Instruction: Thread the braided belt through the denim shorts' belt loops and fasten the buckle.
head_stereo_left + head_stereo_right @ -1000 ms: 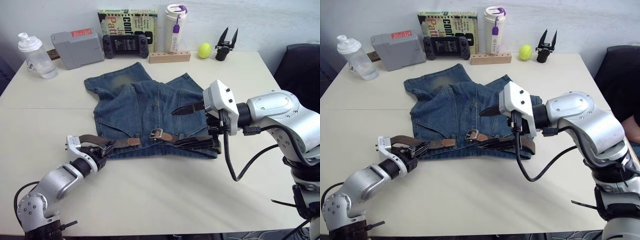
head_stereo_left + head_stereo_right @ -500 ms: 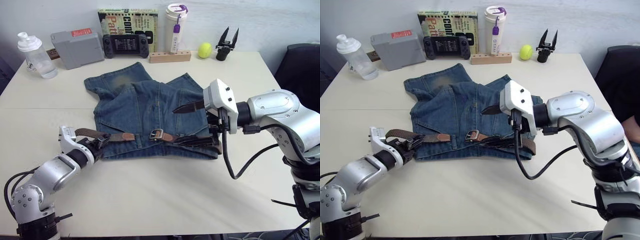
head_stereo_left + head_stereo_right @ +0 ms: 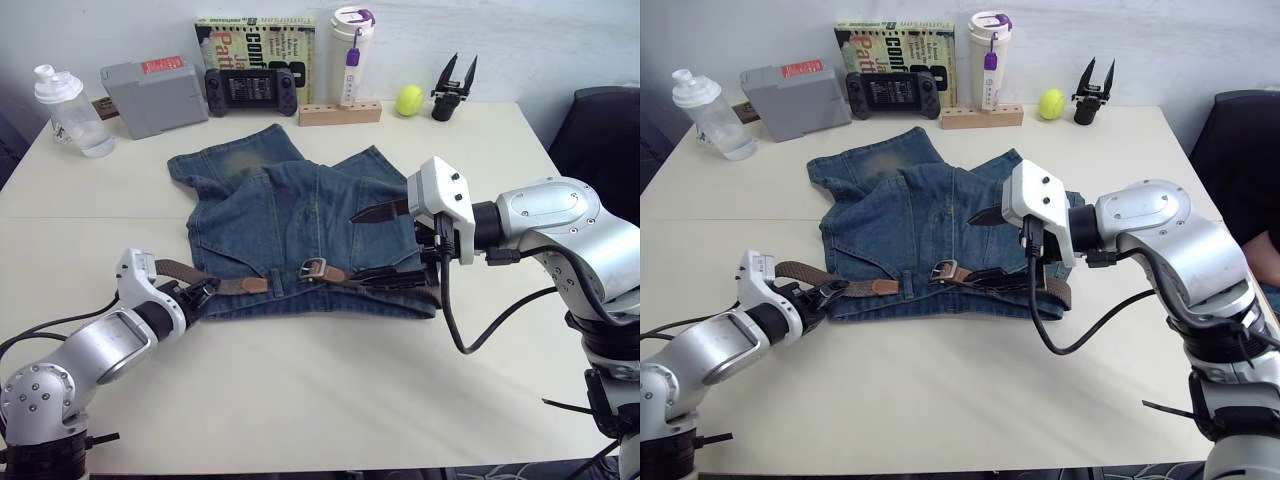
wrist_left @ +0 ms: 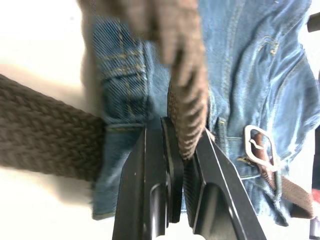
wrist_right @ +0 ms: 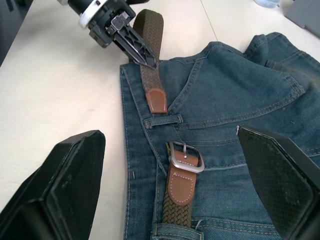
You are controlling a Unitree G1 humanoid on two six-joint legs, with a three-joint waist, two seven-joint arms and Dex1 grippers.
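The denim shorts (image 3: 300,225) lie flat mid-table, waistband toward me. Along the waistband runs the braided belt (image 3: 175,270), and its silver buckle (image 3: 314,267) rests near the middle. The belt's tan tip (image 5: 156,100) lies just short of a belt loop (image 5: 162,121). At the shorts' left corner my left gripper (image 3: 205,292) is shut on the belt strap (image 4: 187,115) a little behind that tip. My right gripper (image 3: 358,247) hovers open over the shorts' right half, its fingers (image 5: 70,175) wide apart and holding nothing.
Along the back edge stand a clear bottle (image 3: 72,108), a grey box (image 3: 155,95), a game controller (image 3: 250,90), a book (image 3: 255,40), a white tumbler (image 3: 350,55), a wooden block (image 3: 340,113), a tennis ball (image 3: 408,100) and a spare black gripper (image 3: 452,88). A dark chair (image 3: 600,140) is at right.
My left gripper drew the belt end leftward, leaving the tan tip a little left of where it was. The right arm has hardly moved.
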